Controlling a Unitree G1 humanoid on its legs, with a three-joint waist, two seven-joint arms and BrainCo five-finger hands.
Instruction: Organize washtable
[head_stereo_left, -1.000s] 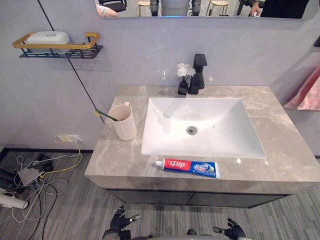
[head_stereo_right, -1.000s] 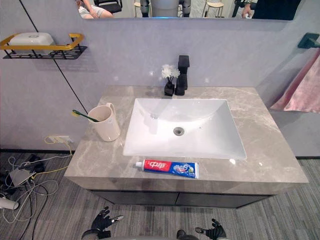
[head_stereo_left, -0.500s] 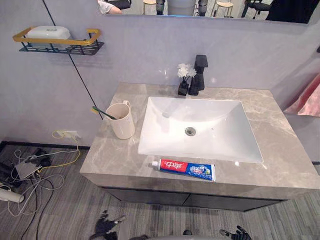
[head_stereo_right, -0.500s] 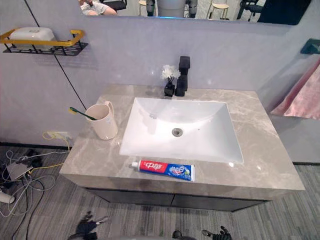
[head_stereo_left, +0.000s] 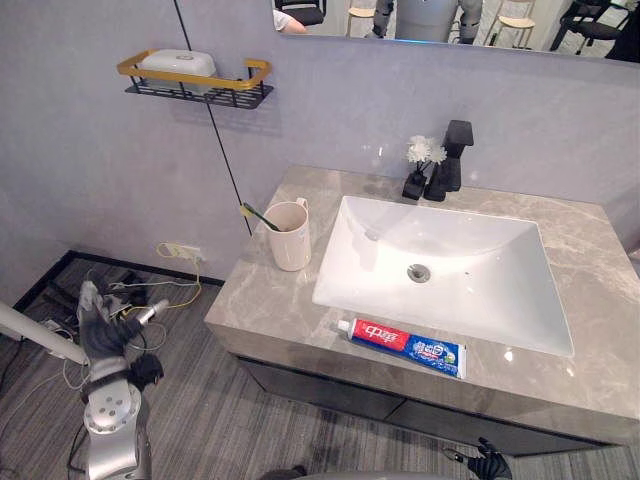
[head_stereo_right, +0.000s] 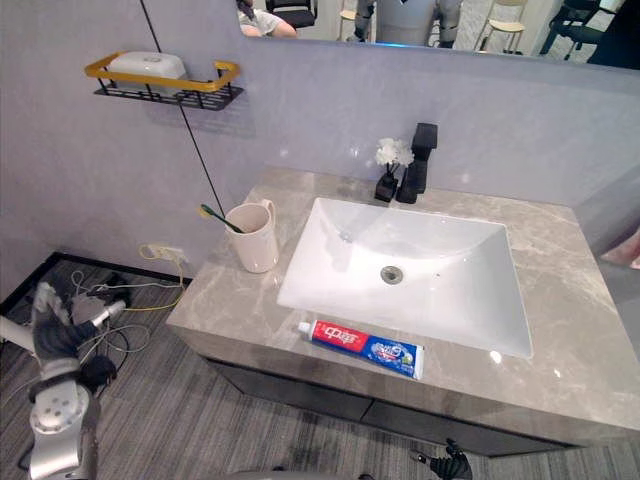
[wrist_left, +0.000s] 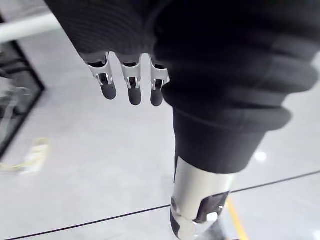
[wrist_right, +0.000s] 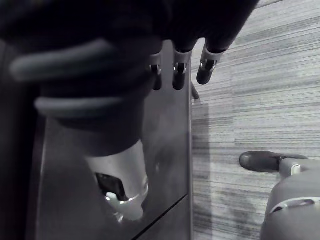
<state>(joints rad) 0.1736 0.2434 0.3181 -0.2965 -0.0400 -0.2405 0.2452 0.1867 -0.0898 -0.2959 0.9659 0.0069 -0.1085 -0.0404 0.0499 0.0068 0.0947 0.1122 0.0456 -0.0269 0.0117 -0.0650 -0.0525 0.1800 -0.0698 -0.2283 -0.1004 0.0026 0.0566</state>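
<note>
A red and blue toothpaste tube (head_stereo_left: 402, 346) lies flat on the grey marble counter (head_stereo_left: 262, 300), along its front edge before the white sink (head_stereo_left: 440, 270). A cream cup (head_stereo_left: 289, 235) stands left of the sink, with a green toothbrush (head_stereo_left: 255, 214) leaning out of it. My left hand (head_stereo_left: 100, 322) is raised well left of the washtable, over the floor. Its fingers (wrist_left: 130, 86) are straight and hold nothing. My right hand (head_stereo_left: 488, 462) hangs low in front of the cabinet, its fingers (wrist_right: 180, 75) relaxed and empty.
A black faucet (head_stereo_left: 452, 160) and a small vase of white flowers (head_stereo_left: 418, 170) stand behind the sink. A wall shelf (head_stereo_left: 195, 82) with a white soap box hangs upper left. Cables (head_stereo_left: 150, 295) lie on the floor to the left. A pink towel (head_stereo_right: 632, 250) hangs at the right.
The camera has swung, so the washtable now sits further right. My left arm has come up at the left with its hand raised. Nothing on the counter has moved.
</note>
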